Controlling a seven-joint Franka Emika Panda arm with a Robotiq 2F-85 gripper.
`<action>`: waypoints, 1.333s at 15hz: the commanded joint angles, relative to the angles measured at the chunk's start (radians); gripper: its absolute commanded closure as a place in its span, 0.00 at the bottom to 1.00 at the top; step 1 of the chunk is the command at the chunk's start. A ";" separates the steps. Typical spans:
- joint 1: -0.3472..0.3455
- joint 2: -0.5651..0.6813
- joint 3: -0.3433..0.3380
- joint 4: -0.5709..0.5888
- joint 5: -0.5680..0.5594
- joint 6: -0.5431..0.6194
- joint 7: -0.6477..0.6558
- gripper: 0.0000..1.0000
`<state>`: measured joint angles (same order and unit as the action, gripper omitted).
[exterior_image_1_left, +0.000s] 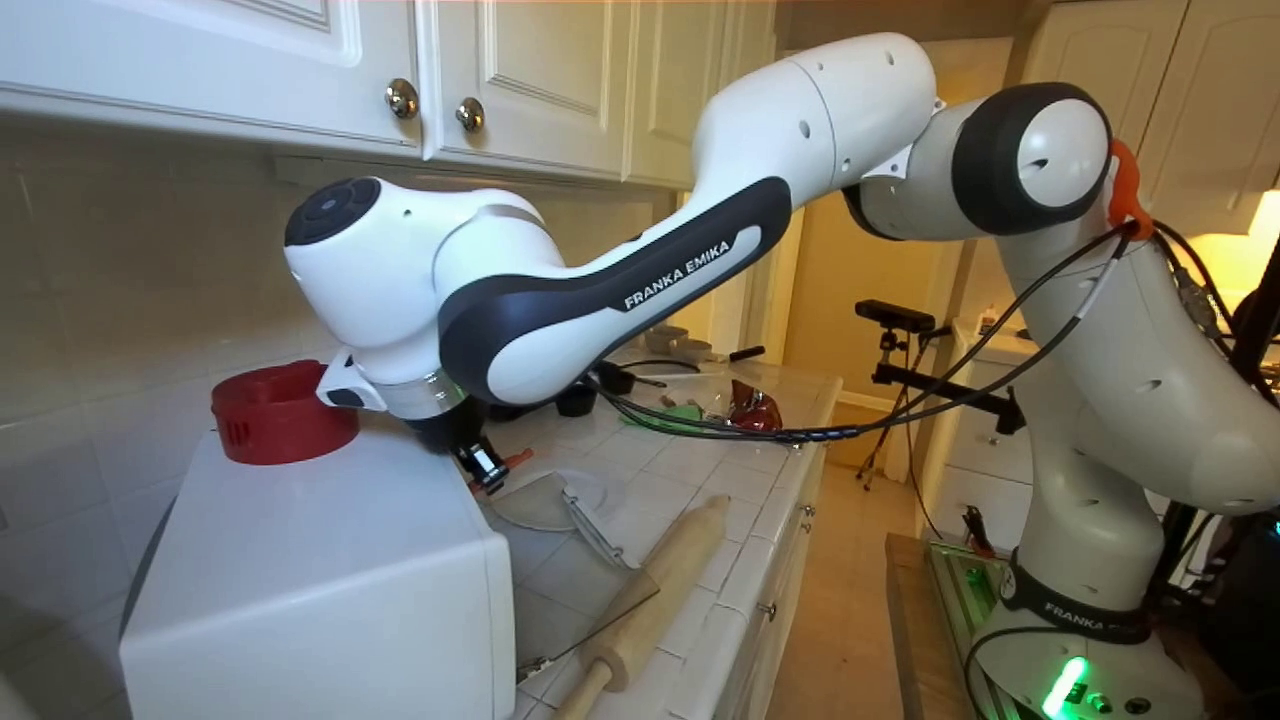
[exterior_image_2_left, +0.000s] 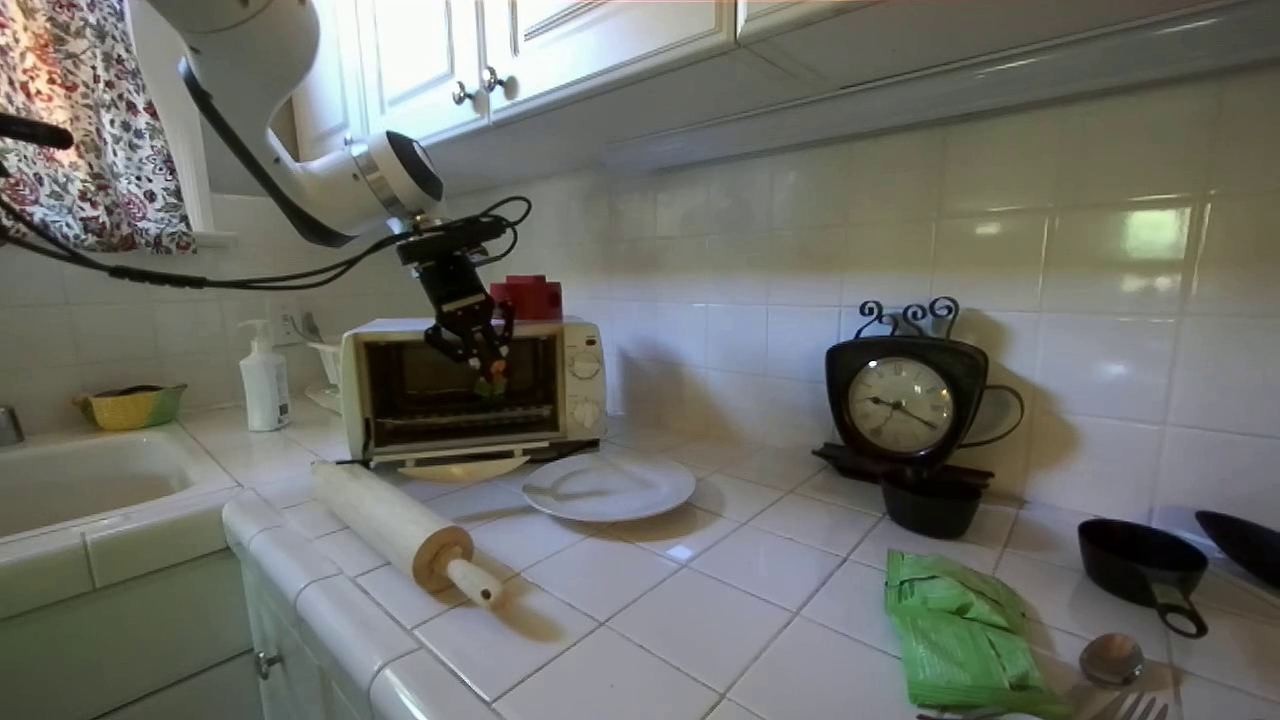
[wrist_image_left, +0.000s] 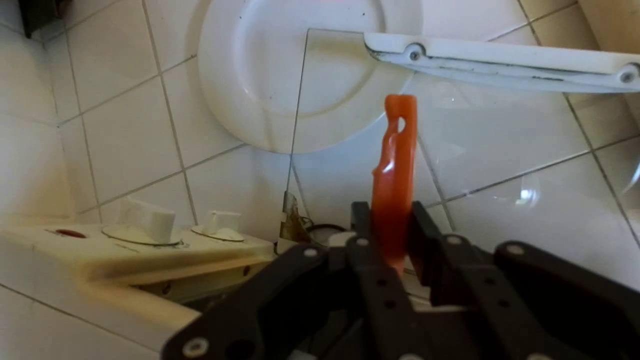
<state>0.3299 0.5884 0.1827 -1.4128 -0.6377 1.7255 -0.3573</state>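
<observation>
My gripper (wrist_image_left: 390, 215) is shut on a long orange plastic tool (wrist_image_left: 398, 160) with a small hole near its far end. The gripper also shows in both exterior views (exterior_image_1_left: 485, 470) (exterior_image_2_left: 490, 362), pointing down in front of the toaster oven (exterior_image_2_left: 586, 350). The oven's glass door is open, and its white handle bar (wrist_image_left: 500, 60) lies out over the counter. The gripper and tool are above this door. A white plate (wrist_image_left: 225, 85) sits on the counter, partly under the glass in the wrist view; it also shows in an exterior view (exterior_image_2_left: 650, 495).
A red round object (exterior_image_1_left: 285, 415) stands on the oven. A wooden rolling pin (exterior_image_2_left: 390, 525) lies beside the door. A clock (exterior_image_2_left: 902, 408), a black cup (exterior_image_2_left: 1140, 560) and a green packet (exterior_image_2_left: 960, 630) are farther along the counter. Cabinets (exterior_image_1_left: 560, 80) hang above. A soap bottle (exterior_image_2_left: 265, 390) stands near the sink.
</observation>
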 joint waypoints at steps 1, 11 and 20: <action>0.018 0.034 -0.020 0.048 -0.028 0.013 0.008 0.95; 0.027 -0.036 -0.014 -0.062 -0.006 0.031 0.139 0.95; 0.040 -0.125 0.001 -0.222 0.007 0.080 0.301 0.95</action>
<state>0.3637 0.5321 0.1838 -1.5319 -0.6374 1.7711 -0.1227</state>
